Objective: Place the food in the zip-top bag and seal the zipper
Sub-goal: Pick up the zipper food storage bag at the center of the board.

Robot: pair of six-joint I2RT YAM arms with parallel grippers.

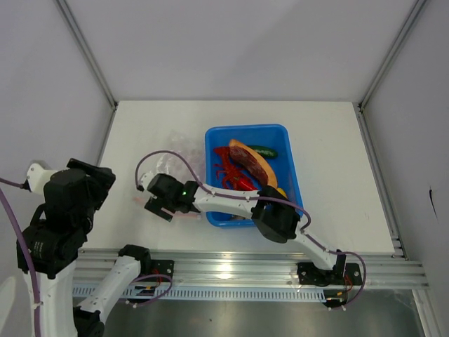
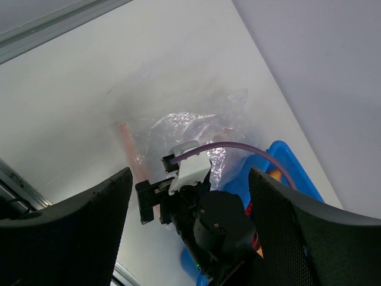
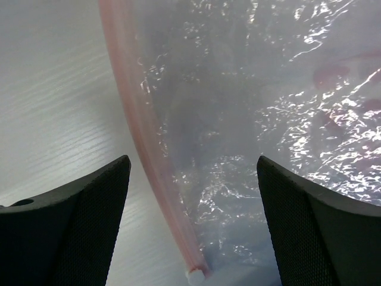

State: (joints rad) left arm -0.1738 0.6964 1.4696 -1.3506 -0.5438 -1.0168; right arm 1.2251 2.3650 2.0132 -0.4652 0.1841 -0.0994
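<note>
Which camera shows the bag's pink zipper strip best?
Right wrist: the zipper runs close up from the top edge down to its white slider. Left wrist shows a short pink stretch beside the right arm. From the top it is mostly hidden under that arm.

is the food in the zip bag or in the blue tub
In the tub: steak, red chilies and cucumber lie inside the blue tub in the top view. The clear bag beside it looks empty.

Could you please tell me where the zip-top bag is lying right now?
In the top view the zip-top bag lies on the table just left of the blue tub, directly ahead of the right end effector.
</note>
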